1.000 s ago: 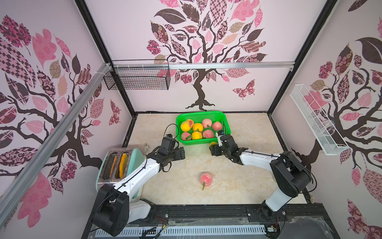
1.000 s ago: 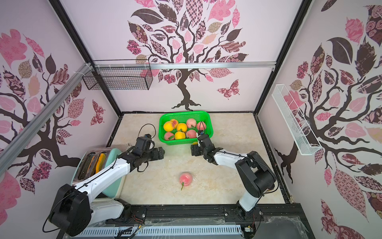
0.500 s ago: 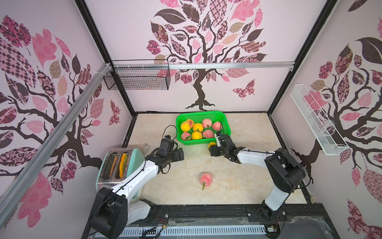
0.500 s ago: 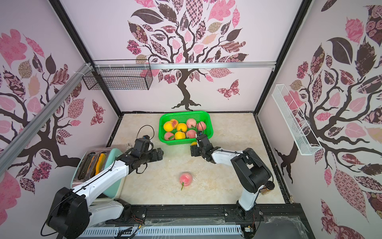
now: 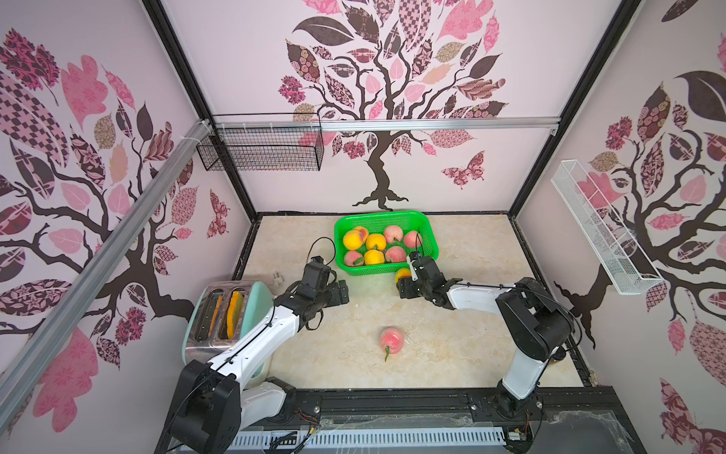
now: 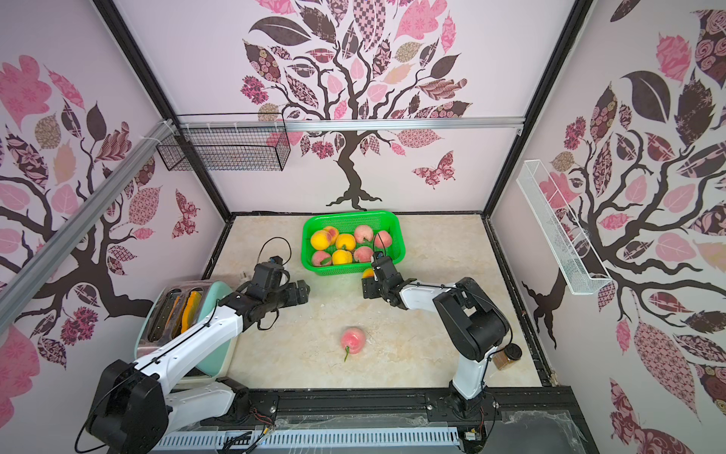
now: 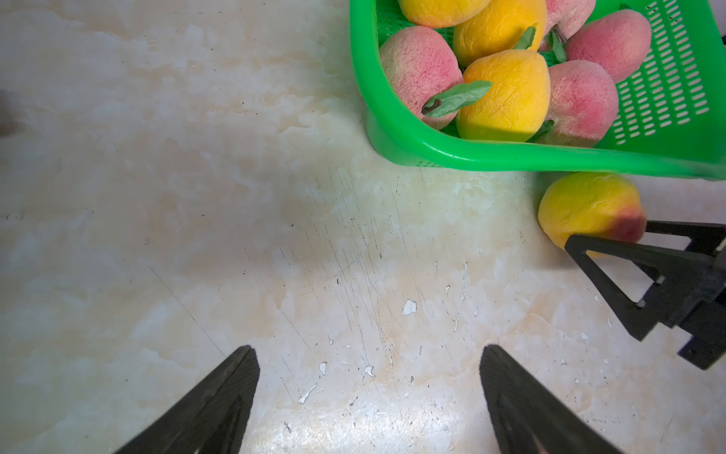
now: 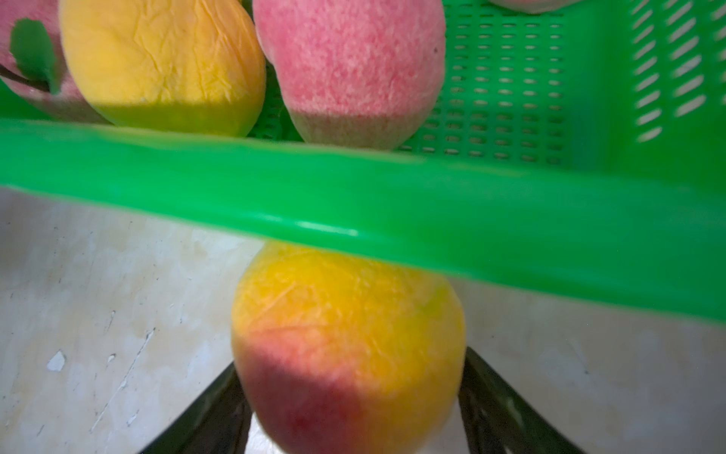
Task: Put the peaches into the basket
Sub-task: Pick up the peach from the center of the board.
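The green basket [image 5: 387, 270] [image 6: 349, 271] stands at the back of the table with several peaches [image 5: 375, 241] [image 7: 506, 94] inside. A yellow peach [image 5: 402, 272] [image 6: 367, 272] [image 7: 585, 204] [image 8: 345, 334] with a red spot rests on the table against the basket's front rim [image 8: 353, 204]. My right gripper [image 5: 404, 277] [image 8: 351, 359] is still open around it, a finger on each side. A pink peach [image 5: 391, 339] [image 6: 352, 340] lies alone on the table nearer the front. My left gripper [image 5: 340, 293] [image 6: 301, 293] [image 7: 369, 350] hovers open and empty over bare table, left of the basket.
A mint toaster [image 5: 228, 310] stands at the left edge beside my left arm. A black wire basket [image 5: 261, 153] hangs on the back wall and a white wire rack [image 5: 601, 232] on the right wall. A small brown jar [image 6: 506, 355] sits by the right arm's base.
My right gripper has come down around the yellow peach at the basket's front rim. The left arm has barely shifted and stays open. The pink peach has not moved.
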{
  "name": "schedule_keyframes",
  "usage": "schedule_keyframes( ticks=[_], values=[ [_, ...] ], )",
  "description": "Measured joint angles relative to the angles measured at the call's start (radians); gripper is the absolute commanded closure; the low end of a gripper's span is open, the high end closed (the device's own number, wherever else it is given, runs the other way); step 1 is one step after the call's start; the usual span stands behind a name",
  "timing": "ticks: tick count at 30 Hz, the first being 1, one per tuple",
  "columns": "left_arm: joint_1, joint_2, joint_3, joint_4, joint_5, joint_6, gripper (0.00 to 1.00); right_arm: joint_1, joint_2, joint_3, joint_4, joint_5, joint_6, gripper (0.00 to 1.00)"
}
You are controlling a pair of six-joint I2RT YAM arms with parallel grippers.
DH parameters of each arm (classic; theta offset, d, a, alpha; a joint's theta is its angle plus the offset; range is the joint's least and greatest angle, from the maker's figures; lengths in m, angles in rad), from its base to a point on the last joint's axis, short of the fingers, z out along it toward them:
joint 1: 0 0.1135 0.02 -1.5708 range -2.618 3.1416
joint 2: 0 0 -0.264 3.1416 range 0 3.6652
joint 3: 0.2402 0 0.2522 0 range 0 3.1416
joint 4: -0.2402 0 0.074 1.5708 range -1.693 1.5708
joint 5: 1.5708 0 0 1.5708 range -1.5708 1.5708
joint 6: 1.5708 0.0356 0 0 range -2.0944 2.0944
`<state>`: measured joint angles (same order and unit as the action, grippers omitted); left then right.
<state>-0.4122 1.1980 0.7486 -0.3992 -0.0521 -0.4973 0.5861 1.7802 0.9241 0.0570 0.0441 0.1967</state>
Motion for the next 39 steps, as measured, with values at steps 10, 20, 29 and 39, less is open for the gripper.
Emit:
schedule_keyframes(
  ticks=[10, 20, 29, 39],
  values=[
    [0.0, -0.001, 0.0, -0.008, 0.0, 0.0, 0.08, 0.0, -0.001, 0.001, 0.001, -0.017, -0.007, 0.31],
    [0.0, 0.0, 0.0, -0.007, 0.002, 0.0, 0.08, 0.0, -0.068, -0.031, 0.001, -0.024, -0.007, 0.33],
    [0.0, 0.025, 0.001, -0.007, 0.009, 0.001, 0.08, 0.003, -0.185, -0.093, -0.026, -0.026, -0.011, 0.33],
    [0.002, 0.074, 0.024, -0.005, 0.012, 0.008, 0.08, 0.006, -0.402, -0.142, -0.103, -0.014, -0.021, 0.33]
  ],
)
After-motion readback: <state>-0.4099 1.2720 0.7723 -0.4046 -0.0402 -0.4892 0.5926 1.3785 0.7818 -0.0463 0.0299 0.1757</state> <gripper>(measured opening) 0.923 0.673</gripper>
